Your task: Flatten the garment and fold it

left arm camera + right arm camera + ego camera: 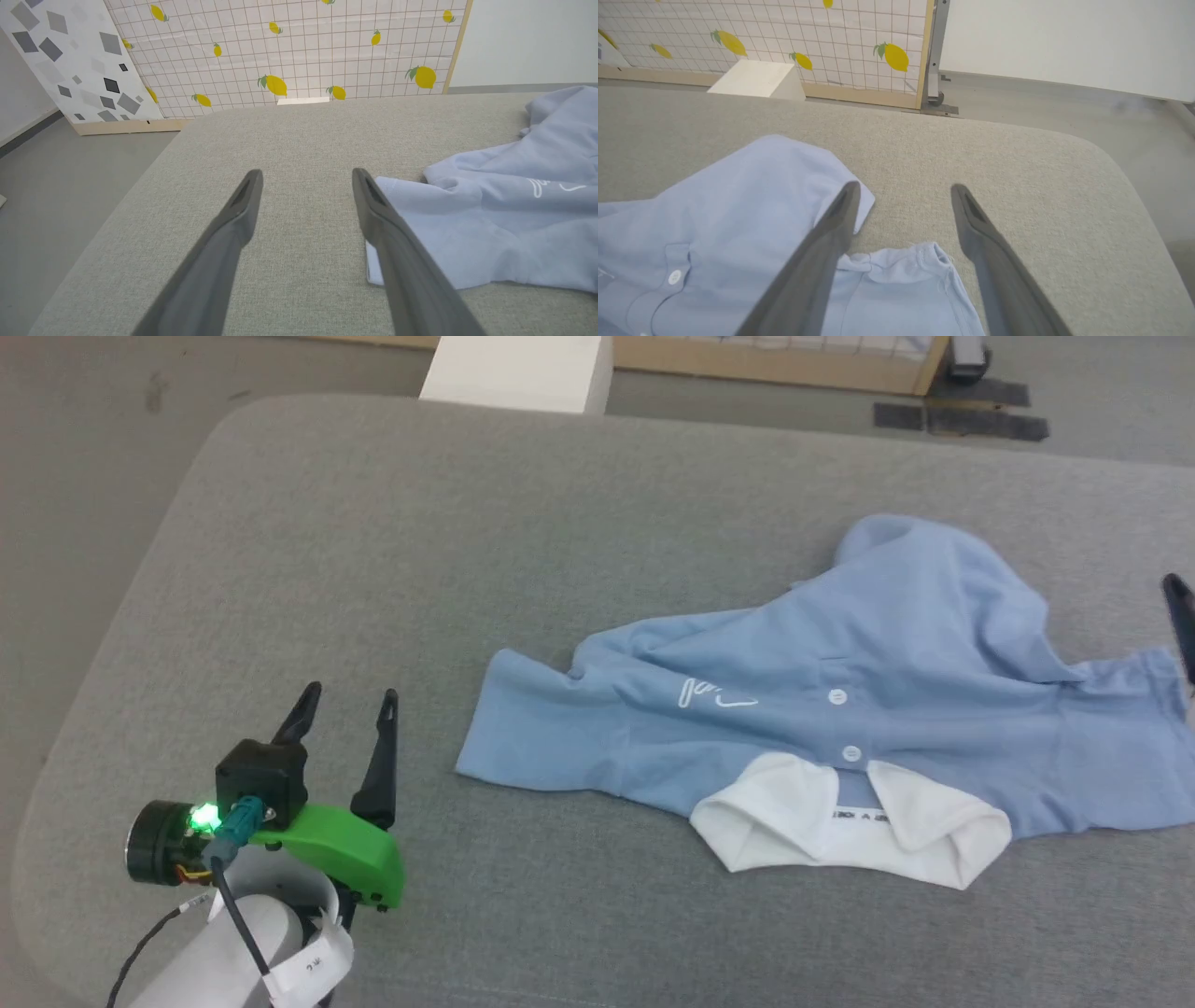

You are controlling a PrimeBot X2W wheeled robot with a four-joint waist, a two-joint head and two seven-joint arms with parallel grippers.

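- A light blue polo shirt [840,709] is laid rumpled on the right part of a grey padded table [373,569]. Its white collar [840,821] is turned toward the near edge, and two white buttons and a small white logo face up.
- Left of the polo shirt a wide stretch of bare table is seen, running to a rounded corner. A narrower bare strip is left beyond the shirt, up to the far edge.
- Right of the polo shirt, in the right wrist view, open table is seen out to another rounded corner, with grey floor [1064,102] past it.
- The left gripper [351,693] is held well above the table, just left of the polo shirt's left edge. Its fingers are spread wide with nothing between them.
- The right gripper [906,187] is poised over the polo shirt's right end. Its fingers are spread wide with nothing gripped, and a sleeve edge lies beneath them.
- A white box [523,369] is set beyond the far edge, left of the polo shirt. What it holds cannot be told.
- A lemon-patterned panel [299,46] stands behind the box.
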